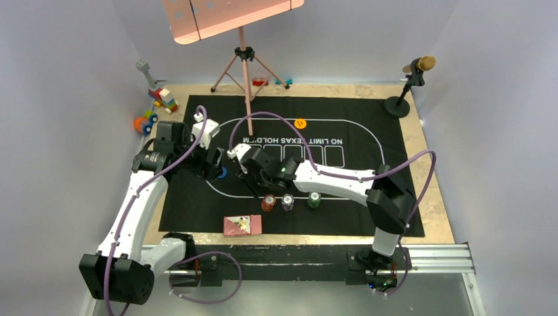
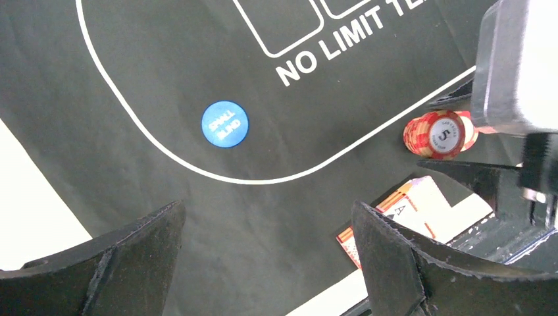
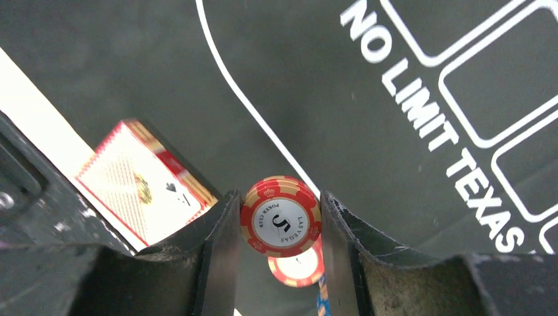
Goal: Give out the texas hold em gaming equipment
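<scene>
The right gripper [image 3: 279, 209] stands about half closed, its fingers [image 3: 217, 250] pressed on both sides of red chips [image 3: 281, 225] lifted in the air above the felt mat [image 2: 131, 66]. A lower red chip [image 3: 297, 266] sits offset beneath, seemingly outside the pinch. The left gripper [image 2: 266, 263] hangs wide open and empty near the blue disc [image 2: 225, 124]. The grip bears on round edges, so a slight tilt could shear chips off to roll away or strike the grey stack [image 1: 287, 202] and green stack [image 1: 314, 200] nearby
</scene>
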### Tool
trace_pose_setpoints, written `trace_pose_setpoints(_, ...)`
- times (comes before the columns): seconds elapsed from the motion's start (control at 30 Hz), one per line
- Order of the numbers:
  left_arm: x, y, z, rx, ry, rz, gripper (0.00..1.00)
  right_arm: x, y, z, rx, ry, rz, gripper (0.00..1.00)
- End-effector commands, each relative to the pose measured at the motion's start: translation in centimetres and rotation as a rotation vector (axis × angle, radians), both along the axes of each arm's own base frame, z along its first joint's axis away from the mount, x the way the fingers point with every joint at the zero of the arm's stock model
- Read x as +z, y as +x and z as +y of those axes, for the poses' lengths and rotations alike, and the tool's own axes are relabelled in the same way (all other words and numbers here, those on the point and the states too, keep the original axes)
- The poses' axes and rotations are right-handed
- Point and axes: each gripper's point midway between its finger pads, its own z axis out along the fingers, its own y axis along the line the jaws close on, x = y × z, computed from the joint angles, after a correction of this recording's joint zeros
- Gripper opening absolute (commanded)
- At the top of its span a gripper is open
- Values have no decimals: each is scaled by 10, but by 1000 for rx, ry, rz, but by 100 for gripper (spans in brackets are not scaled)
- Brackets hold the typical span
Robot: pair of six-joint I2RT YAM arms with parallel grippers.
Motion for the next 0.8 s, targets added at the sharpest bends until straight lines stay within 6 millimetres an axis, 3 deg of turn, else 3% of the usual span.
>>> trace_pose_setpoints(0.0,24,15,5,72,-43,-64,100,33,23,30,25,85,-38,0)
trace_pose_setpoints(0.13,31,20,14,126,-62,-78,100,25,42,55,32,112,-22,0)
trace_pose_setpoints(0.37,27,22,32,203,-55,-66,99,-3,70,98,33,147,-2,0)
trace_pose_setpoints(0.53,24,23,48,276,-33,-69,100,-13,98,110,-12,192,17,0)
trace_pose_setpoints(0.77,20,19,45,268,-50,-52,100,-33,118,124,-32,189,40,0)
